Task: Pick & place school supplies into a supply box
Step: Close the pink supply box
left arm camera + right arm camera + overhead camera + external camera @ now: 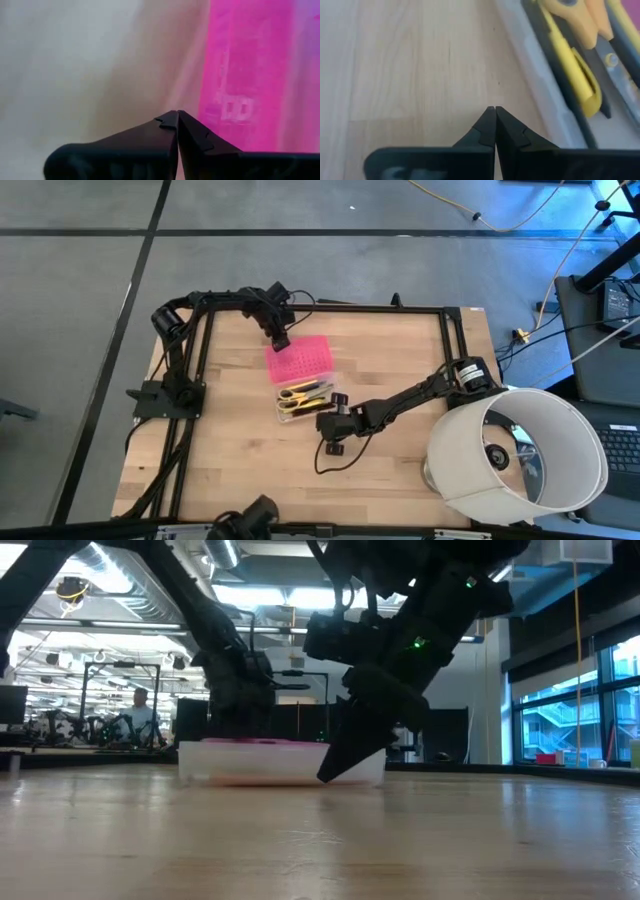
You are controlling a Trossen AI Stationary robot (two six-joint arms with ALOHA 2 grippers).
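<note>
The supply box (300, 390) sat a little behind the middle of the wooden table (240, 470), its clear tray open and the pink lid (299, 359) folded back flat on the far side of it. Inside the tray lay the school supplies (305, 394): yellow-handled scissors (575, 22), a yellow pen with a clip (570, 70) beside a dark one, and other thin pieces too small to sort out from above.

The left claw (279, 340) hung at the lid's far-left corner, its fingers pressed together with nothing between them (the left wrist view showed the two dark tips meeting in a point, with the pink lid (250, 75) blurred just beyond). Whether the tips actually touched the lid could not be told.

The right claw (328, 399) was down at the right end of the tray, just outside its near wall. Its fingers were likewise pressed together and empty; in the right wrist view the closed tips pointed at bare wood just beside the tray's translucent wall (535, 75). From table height the right claw (335, 772) reached to the table top in front of the box (270, 762), and the left arm (235, 680) stood behind it.

A large white lampshade (520, 450) stood upright at the table's right near corner, well apart from the box. A person (140, 715) showed far back in the room.
</note>
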